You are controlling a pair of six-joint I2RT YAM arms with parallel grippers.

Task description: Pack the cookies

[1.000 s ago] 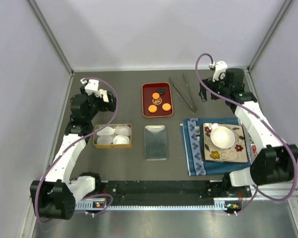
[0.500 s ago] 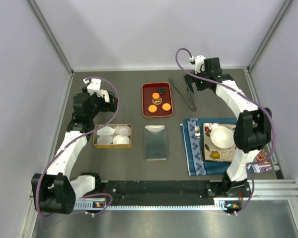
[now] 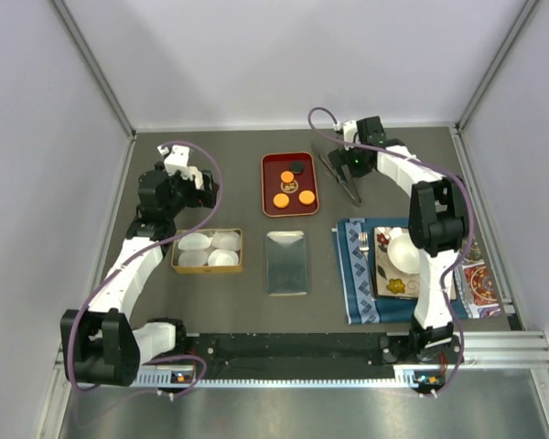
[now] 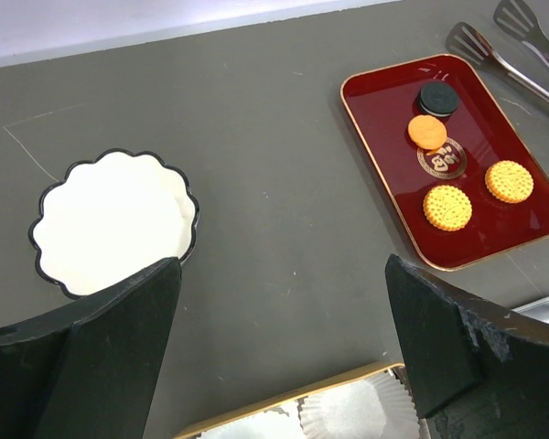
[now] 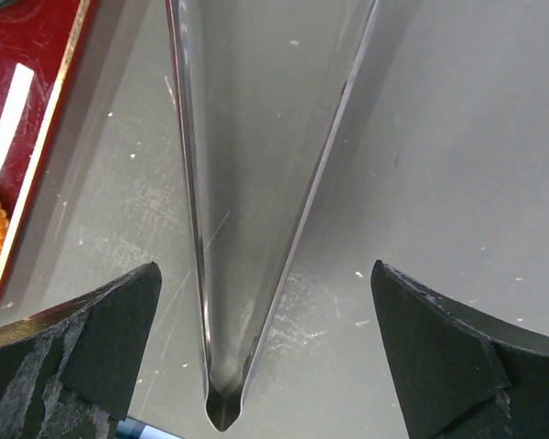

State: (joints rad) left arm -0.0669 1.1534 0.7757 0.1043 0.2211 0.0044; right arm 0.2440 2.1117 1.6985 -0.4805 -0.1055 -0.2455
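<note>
Going for the tool, by the look of it: first step of packing the cookies (image 4: 448, 207), all four lying untouched on the red tray (image 4: 375, 110) at the far middle of the worktop (image 4: 284, 137), three orange and one black. Poised low over the hinge end of the steel tongs (image 5: 256, 137), just beside that tray: the right hand (image 5: 265, 320), spread wide, one finger to each side of the closed vee, gripping nothing and apparently clear of the metal. Called for next, in all likelihood: a short drop, then a squeeze across both tong arms, centred so as not to skate the smooth steel sideways. Hovering above the worktop on the other side: the left hand (image 4: 284, 274), likewise wide apart and empty, with a white fluted dish (image 4: 114, 219) below and the gold box (image 3: 208, 270) of paper cups (image 4: 348, 412) at the near edge of its view.
</note>
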